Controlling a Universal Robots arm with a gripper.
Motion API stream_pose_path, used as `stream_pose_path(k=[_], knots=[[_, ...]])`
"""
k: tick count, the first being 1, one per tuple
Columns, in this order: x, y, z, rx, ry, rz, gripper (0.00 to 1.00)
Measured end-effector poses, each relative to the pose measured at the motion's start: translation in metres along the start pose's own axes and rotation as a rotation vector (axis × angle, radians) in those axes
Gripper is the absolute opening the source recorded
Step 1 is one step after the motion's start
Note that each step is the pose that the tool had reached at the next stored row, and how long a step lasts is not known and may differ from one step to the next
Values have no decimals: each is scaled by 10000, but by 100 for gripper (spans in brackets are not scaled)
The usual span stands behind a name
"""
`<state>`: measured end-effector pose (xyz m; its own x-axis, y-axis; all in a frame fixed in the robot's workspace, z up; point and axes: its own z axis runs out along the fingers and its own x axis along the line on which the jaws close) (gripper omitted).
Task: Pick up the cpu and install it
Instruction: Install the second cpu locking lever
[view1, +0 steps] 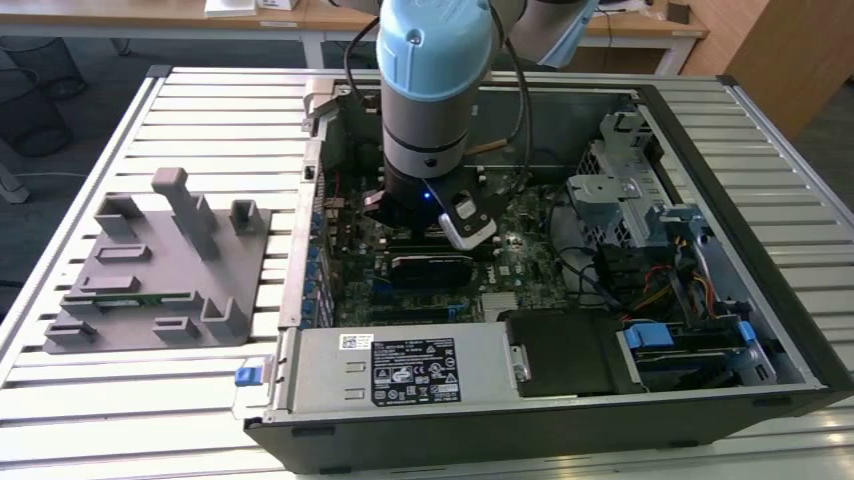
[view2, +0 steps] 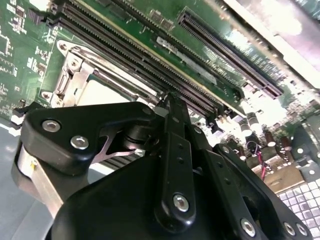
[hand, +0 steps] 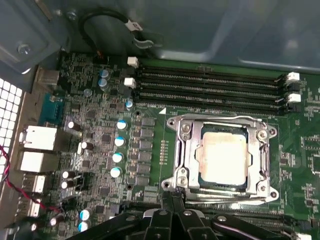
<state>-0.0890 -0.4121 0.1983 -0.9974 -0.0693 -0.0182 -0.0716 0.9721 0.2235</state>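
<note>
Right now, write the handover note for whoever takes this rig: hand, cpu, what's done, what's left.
Hand: down inside the open computer case, just beside the socket frame, fingers together with nothing visible between them.
Cpu: lying flat inside the socket on the motherboard, silver top up, next to the empty memory slots.
Done: cpu picked up and placed in the socket.
Left: the metal frame appears to sit around the chip; whether the lever is latched cannot be told. Confirm seating and latch.
</note>
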Motion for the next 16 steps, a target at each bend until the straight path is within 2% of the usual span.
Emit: stream_pose_path(k=[3, 5, 12, 16], knots=[[1, -16, 16, -267, -19, 2, 11], [2, -28, 27, -401, -28, 1, 11], [6, -58, 57, -660, -49, 2, 11], [29, -57, 58, -737, -53, 2, 11]])
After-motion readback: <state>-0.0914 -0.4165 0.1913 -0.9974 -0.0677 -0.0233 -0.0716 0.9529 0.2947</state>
